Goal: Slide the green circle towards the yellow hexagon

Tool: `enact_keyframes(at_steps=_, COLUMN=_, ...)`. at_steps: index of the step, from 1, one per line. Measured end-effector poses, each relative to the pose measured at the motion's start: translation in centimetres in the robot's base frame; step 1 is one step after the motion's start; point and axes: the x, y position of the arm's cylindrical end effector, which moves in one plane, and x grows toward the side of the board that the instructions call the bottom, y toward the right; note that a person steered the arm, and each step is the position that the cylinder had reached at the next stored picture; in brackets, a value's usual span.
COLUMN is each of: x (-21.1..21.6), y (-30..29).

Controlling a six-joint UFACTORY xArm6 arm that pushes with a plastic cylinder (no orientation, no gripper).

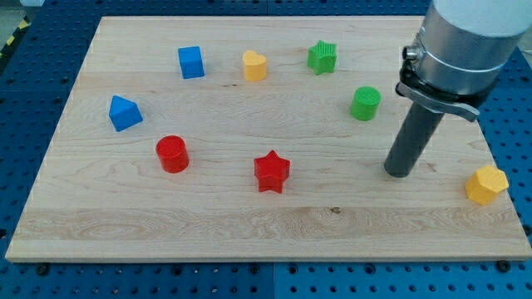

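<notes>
The green circle point(365, 103) sits on the wooden board at the upper right. The yellow hexagon point(486, 184) lies near the board's right edge, lower down. My tip point(397, 172) rests on the board between them, below and slightly right of the green circle and well left of the yellow hexagon. It touches neither block.
A green star point(322, 56) and a yellow heart-like block point(254, 65) lie near the top. A blue cube point(191, 62) and a blue triangular block point(125, 113) are at the upper left. A red cylinder point(173, 154) and a red star point(271, 172) sit mid-board. The board point(166, 224) ends just right of the hexagon.
</notes>
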Motion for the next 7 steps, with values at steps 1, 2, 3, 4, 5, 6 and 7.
enact_keyframes(at_steps=1, x=-1.1, y=-2.6)
enact_keyframes(at_steps=2, x=-2.9, y=-2.8)
enact_keyframes(at_steps=3, x=-3.7, y=-3.1)
enact_keyframes(at_steps=4, x=-5.0, y=-5.5)
enact_keyframes(at_steps=5, x=-6.8, y=-7.2)
enact_keyframes(at_steps=6, x=-8.3, y=-7.2)
enact_keyframes(at_steps=7, x=-11.7, y=-7.3)
